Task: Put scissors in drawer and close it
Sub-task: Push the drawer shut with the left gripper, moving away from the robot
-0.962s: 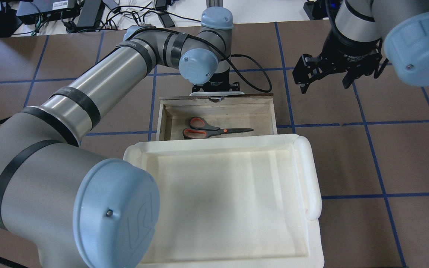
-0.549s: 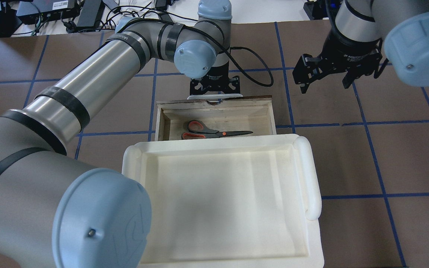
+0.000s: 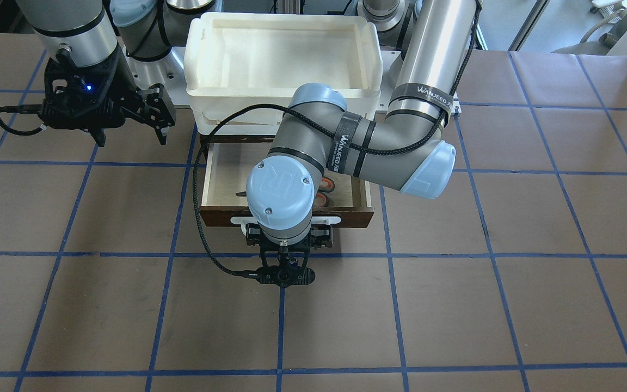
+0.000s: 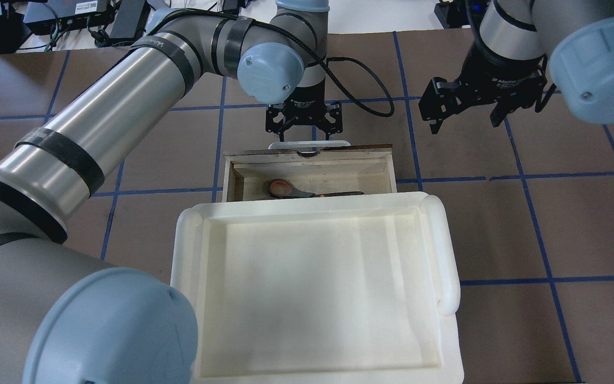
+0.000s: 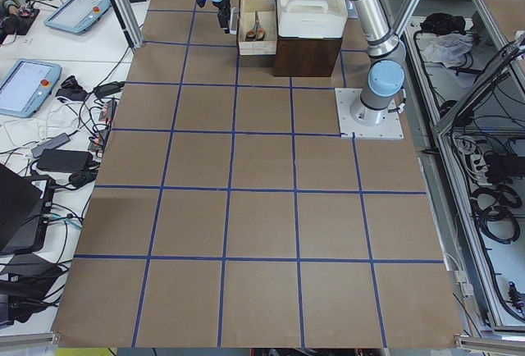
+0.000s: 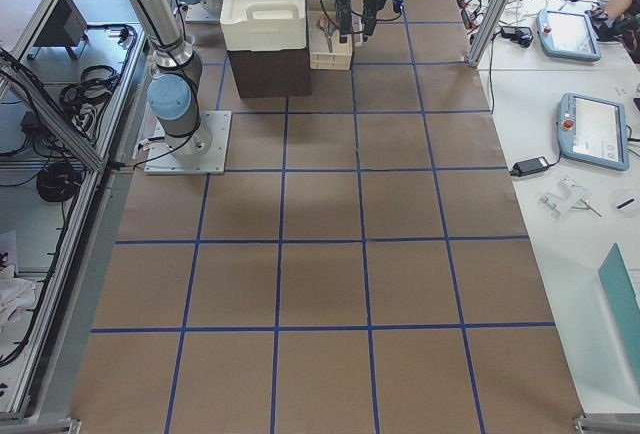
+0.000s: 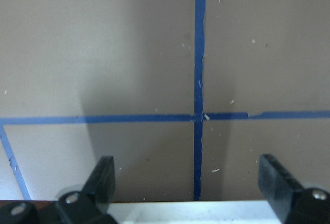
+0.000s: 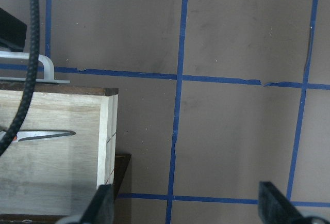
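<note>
**Scissors stowed, drawer still to shut**

On the overhead view's left, my left arm reaches across to the drawer (image 4: 387,168), and my left gripper (image 4: 304,127) hangs at the drawer's 12 o'clock, just beyond its white bar handle (image 4: 301,144). Its fingers (image 7: 105,175) are spread wide with nothing between them; the wrist camera shows the handle's pale edge right at their base, though I cannot tell whether they touch it. At the centre, the scissors (image 4: 307,191) lie flat inside the drawer, handles toward 9 o'clock, blades toward 3 o'clock, partly hidden under the rim of the white plastic tray (image 4: 445,250). So I judge the first half done; the drawer stands partly out and closing it is what remains. Further right, at about 2 o'clock from the drawer, my right gripper (image 4: 467,114) hovers over bare table, fingers apart and empty
</note>
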You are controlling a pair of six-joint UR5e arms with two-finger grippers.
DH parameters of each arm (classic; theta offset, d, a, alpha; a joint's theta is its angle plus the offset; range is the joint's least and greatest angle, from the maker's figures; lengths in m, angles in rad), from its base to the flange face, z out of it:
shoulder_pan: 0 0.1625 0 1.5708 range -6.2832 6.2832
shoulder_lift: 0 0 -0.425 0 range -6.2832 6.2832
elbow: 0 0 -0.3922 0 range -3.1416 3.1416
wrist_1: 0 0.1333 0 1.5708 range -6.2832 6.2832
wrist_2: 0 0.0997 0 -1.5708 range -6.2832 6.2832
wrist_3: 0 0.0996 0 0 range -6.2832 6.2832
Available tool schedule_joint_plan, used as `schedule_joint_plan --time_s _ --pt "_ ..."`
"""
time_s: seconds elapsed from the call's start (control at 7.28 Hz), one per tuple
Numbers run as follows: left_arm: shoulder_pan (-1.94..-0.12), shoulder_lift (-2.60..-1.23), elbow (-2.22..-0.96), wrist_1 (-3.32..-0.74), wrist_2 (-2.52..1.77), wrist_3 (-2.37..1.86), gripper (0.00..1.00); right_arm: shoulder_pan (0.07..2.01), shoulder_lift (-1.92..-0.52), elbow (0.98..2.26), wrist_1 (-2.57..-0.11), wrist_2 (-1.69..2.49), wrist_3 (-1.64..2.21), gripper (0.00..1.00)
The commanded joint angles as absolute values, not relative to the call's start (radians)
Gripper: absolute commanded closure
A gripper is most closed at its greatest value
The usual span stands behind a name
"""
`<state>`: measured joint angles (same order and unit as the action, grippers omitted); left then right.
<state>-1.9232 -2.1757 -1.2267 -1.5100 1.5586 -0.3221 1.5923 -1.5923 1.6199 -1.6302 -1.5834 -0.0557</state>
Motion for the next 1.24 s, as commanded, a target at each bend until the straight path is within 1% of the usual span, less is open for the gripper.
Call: schedule_joint_plan --time_s 0.0,0.27,0.82,1.1 --pt "-1.925 -2.12 -1.281 -1.54 1.559 -0.324 0.0 1.592 -1.592 1.62 -1.629 -1.583 -0.057 0.0" --pt "-1.924 -2.077 -1.311 -1.639 1.549 -0.328 0.0 1.592 -1.594 1.62 -1.629 -1.583 -0.058 0.0" --pt "-1.925 -2.014 -1.402 -1.724 1.517 -0.324 0.0 1.592 -1.592 1.621 -1.629 -1.585 -0.058 0.0" --pt "-1.927 -2.003 -1.426 -1.768 1.514 -0.322 0.0 1.592 -1.594 1.621 -1.629 -1.583 -0.058 0.0"
